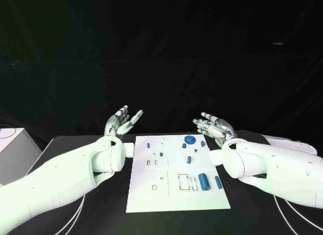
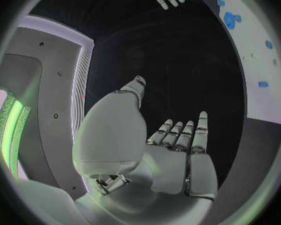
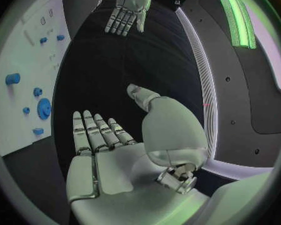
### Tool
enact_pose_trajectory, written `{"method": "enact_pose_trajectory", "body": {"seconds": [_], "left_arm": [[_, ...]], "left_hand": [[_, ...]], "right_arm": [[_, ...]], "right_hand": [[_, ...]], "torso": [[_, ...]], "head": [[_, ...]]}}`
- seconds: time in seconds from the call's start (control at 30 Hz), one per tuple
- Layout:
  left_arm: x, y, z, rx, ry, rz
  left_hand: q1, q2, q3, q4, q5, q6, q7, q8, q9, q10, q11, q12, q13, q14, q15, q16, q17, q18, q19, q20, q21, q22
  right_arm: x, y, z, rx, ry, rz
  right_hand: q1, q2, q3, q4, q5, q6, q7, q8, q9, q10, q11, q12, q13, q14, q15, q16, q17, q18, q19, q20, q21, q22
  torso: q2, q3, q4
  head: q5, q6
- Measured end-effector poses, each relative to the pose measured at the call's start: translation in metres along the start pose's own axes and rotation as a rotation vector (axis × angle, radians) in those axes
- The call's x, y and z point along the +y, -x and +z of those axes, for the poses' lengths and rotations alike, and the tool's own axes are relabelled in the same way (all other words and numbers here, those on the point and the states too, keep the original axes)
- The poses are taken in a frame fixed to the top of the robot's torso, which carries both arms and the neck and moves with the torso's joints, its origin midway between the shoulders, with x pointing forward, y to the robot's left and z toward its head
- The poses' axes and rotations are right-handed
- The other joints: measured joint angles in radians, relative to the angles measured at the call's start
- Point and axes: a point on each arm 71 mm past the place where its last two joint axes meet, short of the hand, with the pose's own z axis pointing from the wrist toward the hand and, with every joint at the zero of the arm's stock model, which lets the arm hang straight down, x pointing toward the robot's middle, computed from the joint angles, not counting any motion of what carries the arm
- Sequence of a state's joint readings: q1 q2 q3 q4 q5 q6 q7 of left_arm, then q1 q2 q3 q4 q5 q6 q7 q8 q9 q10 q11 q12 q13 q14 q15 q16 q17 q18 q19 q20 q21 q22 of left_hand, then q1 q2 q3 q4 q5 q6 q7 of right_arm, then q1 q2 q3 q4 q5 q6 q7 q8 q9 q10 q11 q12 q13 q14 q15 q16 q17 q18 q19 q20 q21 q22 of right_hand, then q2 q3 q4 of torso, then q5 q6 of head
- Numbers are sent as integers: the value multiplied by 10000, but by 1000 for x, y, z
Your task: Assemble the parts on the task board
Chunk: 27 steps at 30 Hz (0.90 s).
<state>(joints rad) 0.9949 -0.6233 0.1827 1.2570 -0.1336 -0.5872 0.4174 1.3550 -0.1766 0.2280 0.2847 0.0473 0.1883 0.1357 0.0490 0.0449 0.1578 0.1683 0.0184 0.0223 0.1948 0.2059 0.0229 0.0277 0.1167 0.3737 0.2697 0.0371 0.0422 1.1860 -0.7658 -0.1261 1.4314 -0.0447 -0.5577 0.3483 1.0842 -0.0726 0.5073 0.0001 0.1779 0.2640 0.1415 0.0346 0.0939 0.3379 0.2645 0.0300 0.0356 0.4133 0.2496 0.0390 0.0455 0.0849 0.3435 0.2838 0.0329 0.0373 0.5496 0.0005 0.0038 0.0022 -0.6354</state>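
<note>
Starting at the fingers: your left hand (image 1: 123, 121) has its fingers (image 2: 178, 134) straight and apart, holding nothing, raised beside the far left corner of the task board (image 1: 143, 196). Your right hand (image 1: 215, 126) is likewise spread and empty by the far right corner; both palms face each other across the board. One white board lies in the middle of the black table (image 1: 90, 215), long axis running away from you. On it you can count one blue gear (image 1: 190, 140) at the far end and two blue cylinders (image 1: 204, 181) near the right edge, both lying lengthwise along the board. Several smaller blue parts (image 1: 188, 159) sit between, too small to count.
</note>
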Motion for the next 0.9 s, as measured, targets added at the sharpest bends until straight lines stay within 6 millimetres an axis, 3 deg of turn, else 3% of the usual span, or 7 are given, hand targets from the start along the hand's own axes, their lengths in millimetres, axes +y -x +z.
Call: {"method": "enact_pose_trajectory", "body": {"seconds": [0.2,0.33,0.47,0.57,0.63,0.7,0.9], "left_arm": [[2,-2,4,485,43,87],[4,8,2,771,136,182],[0,14,-2,1074,124,201],[-5,15,-7,1377,48,171],[-10,17,-11,1582,-17,151],[-14,20,-14,1754,-90,136],[-33,23,-24,2289,-414,-26]], "left_hand": [[420,-58,52,108,31,94,11,36,17,99,97,0,10,34,107,0,12,68,112,113,45,21],[507,35,56,112,31,395,18,133,80,357,347,55,59,229,166,84,61,67,145,145,45,31],[480,430,376,90,31,1490,88,523,317,1715,649,291,167,1685,271,447,306,67,1005,230,294,133],[558,664,627,31,31,3074,186,1096,655,3876,755,652,331,4081,164,1086,686,210,3235,212,862,365],[575,681,777,-5,31,4415,327,1578,930,5909,659,973,438,5751,-46,1575,964,540,4268,183,1219,459],[576,681,914,-39,31,5301,483,1857,1095,6942,506,1049,453,6578,-252,1846,1146,545,4934,100,1472,503],[659,700,1262,-108,31,6172,671,2085,1197,8315,160,1173,489,8020,-700,2423,1759,540,6123,-321,1983,603]], "right_arm": [[0,1,4,687,-350,-144],[1,21,12,608,168,-1371],[6,30,17,700,877,-2812],[13,34,22,823,1496,-3994],[21,38,26,874,1954,-4880],[26,40,29,952,2322,-5634],[42,37,34,1543,3307,-8023]], "right_hand": [[506,-21,180,-180,0,419,24,80,84,517,20,78,42,563,-15,98,77,153,407,35,75,41],[969,-58,261,-412,0,1181,73,288,240,1425,-32,159,97,1682,-116,324,205,251,1032,51,194,99],[1414,-173,374,-618,58,2509,166,641,505,3058,-181,287,185,3133,-331,605,379,496,2258,53,401,188],[1683,-320,482,-736,61,3639,299,936,704,4218,-347,336,221,4108,-532,814,479,623,3304,12,621,254],[1822,-460,560,-814,102,4325,405,1121,805,4934,-479,377,239,4752,-692,965,558,747,3972,-64,776,293],[1941,-578,659,-828,102,4890,499,1259,886,5563,-608,377,244,5379,-860,1132,638,778,4590,-181,952,329],[2181,-819,701,-787,102,5952,725,1516,1000,6874,-926,377,265,7071,-1373,1693,982,776,6195,-681,1602,535]], "torso": [[1,0,0],[13,0,-1],[35,-7,-10],[68,-18,-10],[118,-26,-3],[194,-35,10],[449,-63,92]], "head": [[0,-1],[-24,-145],[-40,-228],[-66,-262],[-101,-265],[-138,-265],[-267,-214]]}}
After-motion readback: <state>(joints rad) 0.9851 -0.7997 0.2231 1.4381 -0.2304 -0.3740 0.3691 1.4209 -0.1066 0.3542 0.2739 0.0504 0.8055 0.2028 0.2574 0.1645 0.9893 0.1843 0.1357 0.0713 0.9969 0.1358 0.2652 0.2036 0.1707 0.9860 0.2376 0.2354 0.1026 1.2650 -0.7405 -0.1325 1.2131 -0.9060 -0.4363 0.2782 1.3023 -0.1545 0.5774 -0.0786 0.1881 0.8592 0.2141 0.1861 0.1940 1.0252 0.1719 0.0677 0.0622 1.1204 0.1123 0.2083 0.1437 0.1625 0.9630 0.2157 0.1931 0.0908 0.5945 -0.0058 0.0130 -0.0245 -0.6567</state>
